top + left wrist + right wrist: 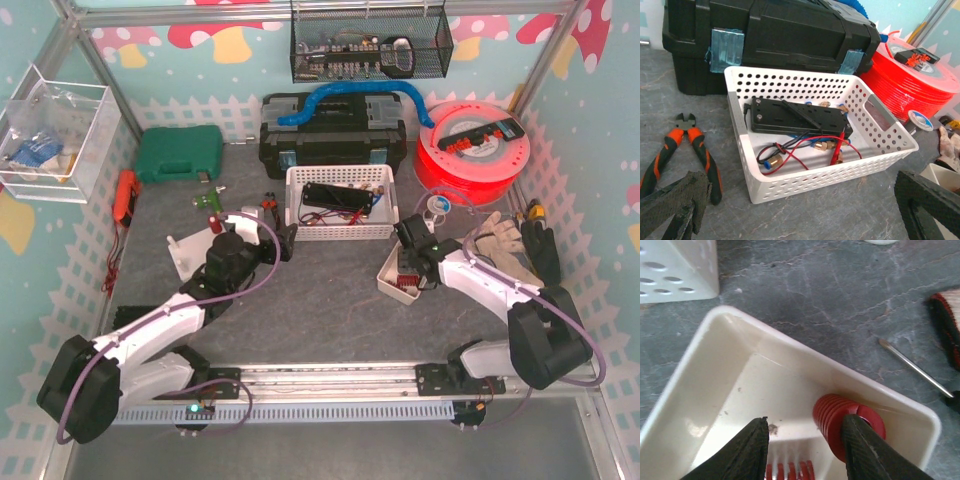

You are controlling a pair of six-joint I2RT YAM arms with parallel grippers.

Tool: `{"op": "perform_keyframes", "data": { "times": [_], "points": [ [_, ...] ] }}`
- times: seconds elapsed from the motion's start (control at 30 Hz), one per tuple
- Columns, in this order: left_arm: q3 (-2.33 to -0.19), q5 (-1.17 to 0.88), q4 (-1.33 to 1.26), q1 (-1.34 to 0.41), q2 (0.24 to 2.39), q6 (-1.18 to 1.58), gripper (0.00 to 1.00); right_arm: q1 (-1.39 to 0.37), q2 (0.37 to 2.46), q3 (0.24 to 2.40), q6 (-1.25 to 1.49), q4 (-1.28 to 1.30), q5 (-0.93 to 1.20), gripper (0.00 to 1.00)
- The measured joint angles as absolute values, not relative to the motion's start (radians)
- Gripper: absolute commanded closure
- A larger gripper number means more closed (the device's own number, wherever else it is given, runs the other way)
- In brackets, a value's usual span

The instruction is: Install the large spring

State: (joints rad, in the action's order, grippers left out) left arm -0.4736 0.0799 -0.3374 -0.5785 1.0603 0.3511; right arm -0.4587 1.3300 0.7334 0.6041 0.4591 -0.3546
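Note:
The large red spring (837, 420) lies in the far right corner of a small white tray (730, 370), with a smaller red spring (787, 472) at the view's bottom edge. My right gripper (807, 442) is open and low inside the tray. Its right finger (862, 450) rests against the large spring's end, and the left finger is apart from it. In the top view the right gripper (412, 248) is over the tray (392, 283), right of centre. My left gripper (283, 243) is open and empty in front of the white perforated basket (340, 228); in the left wrist view the left gripper (800, 215) is over bare table.
The basket (805, 175) holds a black part, wires and brass fittings. Orange-handled pliers (697, 150) lie to its left. A black toolbox (335, 130) and a red spool (470, 150) stand behind. Gloves (515, 240) lie at the right and a thin metal shaft (915, 367) lies near the tray. A green case (178, 152) stands at the back left.

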Motion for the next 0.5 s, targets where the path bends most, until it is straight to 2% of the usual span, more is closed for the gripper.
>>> {"op": "perform_keyframes", "data": {
  "times": [0.33,0.5],
  "points": [
    [-0.474,0.103,-0.333,-0.585,1.06,0.347,0.01,-0.459,1.281,0.73,0.549,0.353,-0.212,0.54],
    [-0.474,0.112,-0.333,-0.585,1.06,0.344,0.01,-0.459,1.281,0.732,0.541,0.361,-0.239,0.52]
  ]
}}
